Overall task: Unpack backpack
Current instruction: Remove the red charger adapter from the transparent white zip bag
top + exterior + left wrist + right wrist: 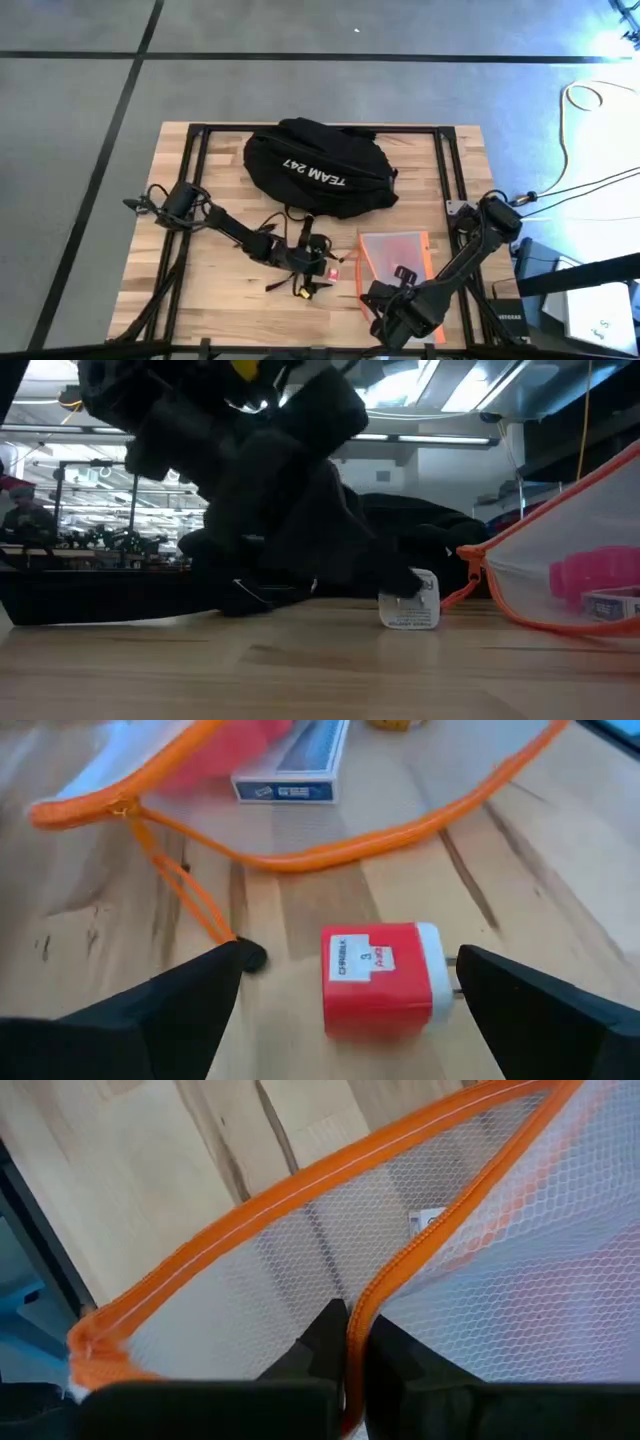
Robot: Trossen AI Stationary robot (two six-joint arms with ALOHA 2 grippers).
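Wooden table point(210, 290), light planks, black frame rails along the edges.

Mesh pouch point(393, 255), orange zip trim, lying on the table toward the right. Through the mesh: a pink item point(598, 572) and a blue-and-white box point(295, 765). Orange pull cord point(180, 890) trails from the zip onto the wood.

Red charger point(383, 978) with a white end and white label, flat on the table, just beside the pouch, apart from its trim.

Off the table: grey floor with dark lines, a white cable point(590, 110) looped at right. Shelving in the room behind, blurred.
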